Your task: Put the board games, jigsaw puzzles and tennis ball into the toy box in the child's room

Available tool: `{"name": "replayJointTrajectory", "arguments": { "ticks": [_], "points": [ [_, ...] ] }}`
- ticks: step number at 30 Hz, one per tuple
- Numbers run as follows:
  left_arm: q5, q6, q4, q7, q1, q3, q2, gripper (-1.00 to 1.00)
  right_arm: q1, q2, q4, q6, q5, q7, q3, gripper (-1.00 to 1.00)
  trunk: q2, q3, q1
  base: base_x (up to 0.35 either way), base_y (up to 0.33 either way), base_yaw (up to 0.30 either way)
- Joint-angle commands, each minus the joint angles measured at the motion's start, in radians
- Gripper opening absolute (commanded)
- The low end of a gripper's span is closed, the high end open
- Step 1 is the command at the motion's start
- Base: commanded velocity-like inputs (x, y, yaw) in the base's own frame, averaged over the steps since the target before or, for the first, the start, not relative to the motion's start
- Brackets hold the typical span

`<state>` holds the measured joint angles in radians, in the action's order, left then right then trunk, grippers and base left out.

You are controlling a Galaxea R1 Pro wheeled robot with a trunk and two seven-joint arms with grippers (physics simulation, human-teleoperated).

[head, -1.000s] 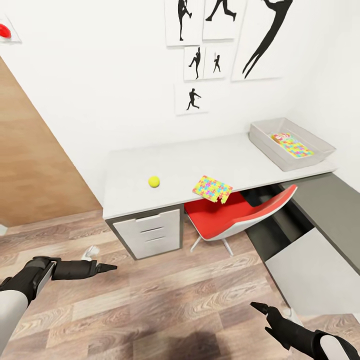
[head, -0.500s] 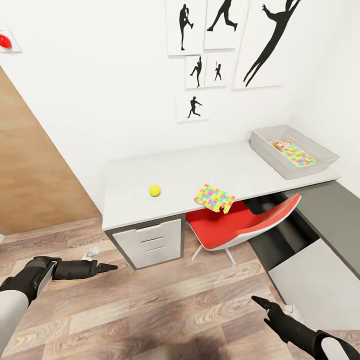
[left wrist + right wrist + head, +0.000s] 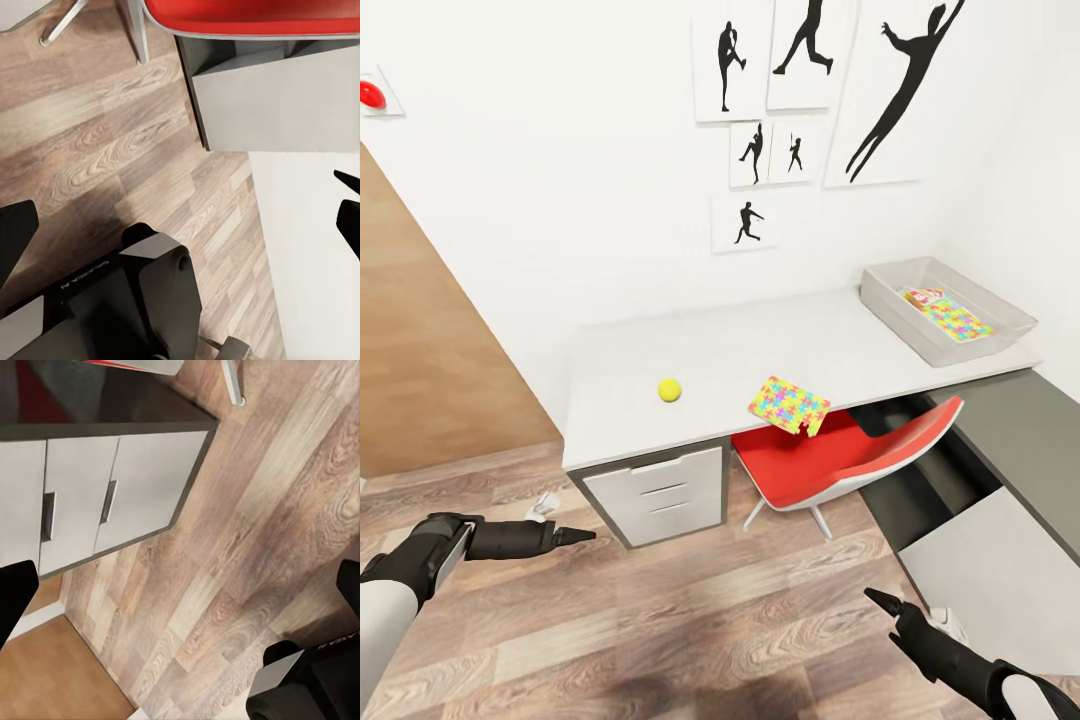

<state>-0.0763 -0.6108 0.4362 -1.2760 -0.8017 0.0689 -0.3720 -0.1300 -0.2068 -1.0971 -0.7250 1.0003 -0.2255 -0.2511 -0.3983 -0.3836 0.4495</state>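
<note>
The tennis ball (image 3: 669, 389) lies on the pale grey table (image 3: 710, 345) near its front edge. To its right, a jigsaw puzzle (image 3: 789, 405) overhangs the table's front edge above the chair. The toy box (image 3: 890, 290) stands at the table's far right end and holds a second jigsaw puzzle (image 3: 954, 317) lying on a printed board game (image 3: 922, 296). Both arms hang low over the wood floor, well short of the table. My left gripper (image 3: 575, 537) and right gripper (image 3: 880, 600) are open and hold nothing. In each wrist view the dark fingertips (image 3: 15, 240) (image 3: 15, 594) sit far apart.
A red chair (image 3: 840, 440) is tucked under the table beside white drawers (image 3: 660, 490). A lower dark grey side section (image 3: 1010, 420) runs along the right wall. A wooden panel (image 3: 420, 350) stands at left.
The whole picture has shifted slightly, so the camera has moved; the table sits a little lower in view. The arms and the toys keep their places.
</note>
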Motion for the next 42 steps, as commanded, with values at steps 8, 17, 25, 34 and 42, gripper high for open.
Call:
{"name": "replayJointTrajectory", "arguments": {
  "ticks": [8, 17, 25, 34, 42],
  "points": [
    [-0.009, -0.01, 0.001, -0.006, -0.001, 0.005, 0.001, 1.0, -0.002, 0.001, -0.001, 0.001, -0.002, -0.006, -0.002, 1.0, -0.002, 0.002, 0.001, 0.0, 0.0, -0.016],
    [-0.009, -0.009, 0.001, -0.006, -0.001, 0.005, 0.001, 1.0, -0.002, 0.0, -0.001, 0.02, -0.003, -0.051, -0.002, 1.0, -0.002, 0.016, 0.001, 0.0, 0.0, -0.073],
    [-0.013, -0.008, 0.002, -0.09, -0.001, 0.003, 0.0, 1.0, -0.002, -0.041, -0.01, 0.02, -0.002, -0.197, -0.001, 1.0, -0.002, 0.03, 0.001, 0.0, 0.0, -0.077],
    [-0.01, -0.006, 0.004, -0.225, -0.001, 0.003, -0.005, 1.0, 0.042, -0.092, -0.063, 0.01, 0.002, -0.662, -0.05, 1.0, -0.002, 0.045, 0.001, 0.0, 0.0, -0.077],
    [-0.006, -0.011, 0.003, -0.24, -0.001, 0.014, 0.009, 1.0, 0.045, -0.101, -0.143, -0.023, 0.0, -0.969, -0.195, 1.0, -0.002, 0.058, 0.001, 0.0, 0.0, -0.046]
  ]
}}
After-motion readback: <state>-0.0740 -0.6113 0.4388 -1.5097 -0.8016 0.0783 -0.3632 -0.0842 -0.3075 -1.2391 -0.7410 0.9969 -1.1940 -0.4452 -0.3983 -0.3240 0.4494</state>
